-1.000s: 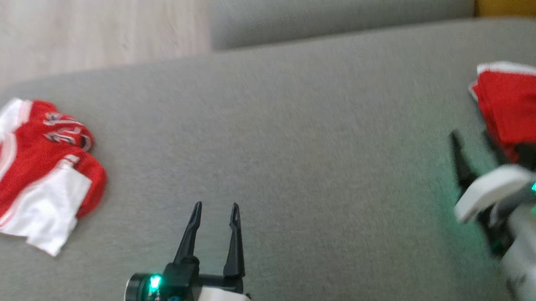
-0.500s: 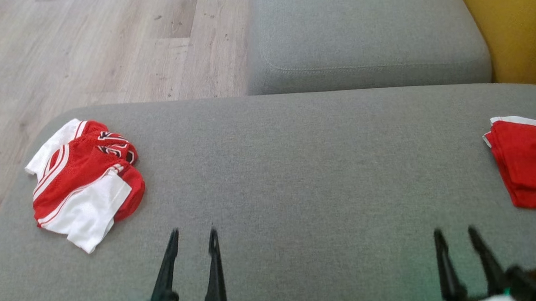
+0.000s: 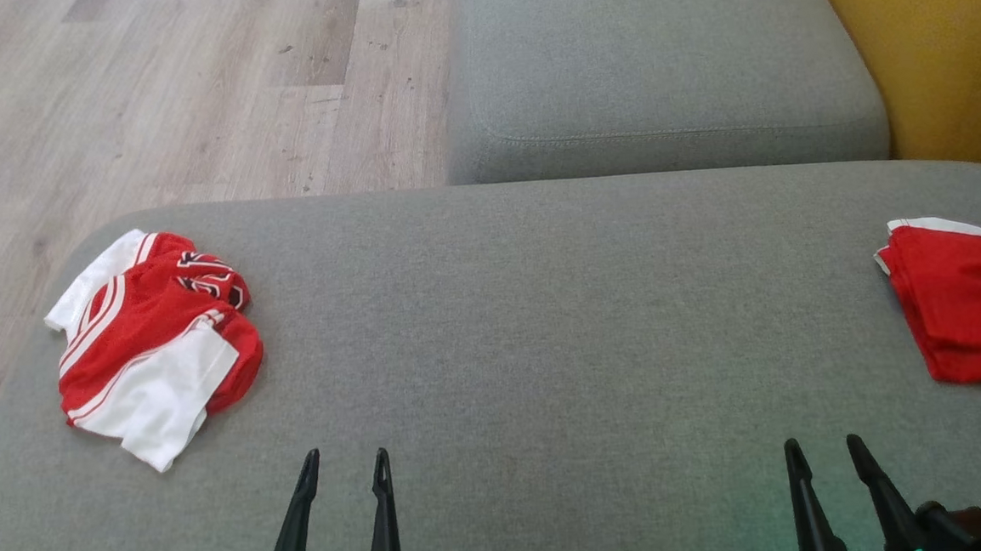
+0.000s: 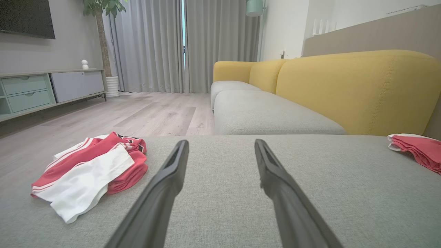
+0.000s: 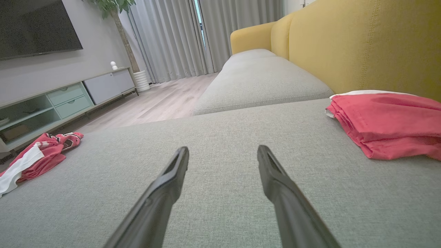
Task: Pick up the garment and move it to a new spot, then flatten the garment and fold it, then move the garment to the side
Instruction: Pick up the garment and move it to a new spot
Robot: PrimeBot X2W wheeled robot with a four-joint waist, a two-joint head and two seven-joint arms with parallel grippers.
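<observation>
Head view, looking down on a wide grey sofa cushion [image 3: 545,332]. The crumpled garment [image 3: 150,347], red with white panels and dark lettering, lies in a loose heap near the cushion's left edge, well apart from both grippers. The folded garment [image 3: 966,314], plain red with a white edge showing along its far side, lies flat at the cushion's right end, partly cut off by the frame.

The left gripper [image 3: 346,459] stands at the lower left, its two dark fingers spread wide and holding nothing. The right gripper [image 3: 823,442] stands at the lower right, likewise spread wide and empty. Both point up the view across bare cushion fabric, and neither touches a garment.

Left wrist view: the crumpled garment [image 4: 93,168] sits to the left of the parted fingers, the folded garment [image 4: 418,150] at the far right. Right wrist view: the folded garment [image 5: 389,124] lies to the right of the fingers, near the yellow backrest [image 5: 361,44].

Beyond the cushion lie a second seat cushion [image 3: 657,69] and a pale wooden floor [image 3: 148,100]. Grey curtains [image 4: 165,44] and a low cabinet [image 4: 41,89] stand in the background.
</observation>
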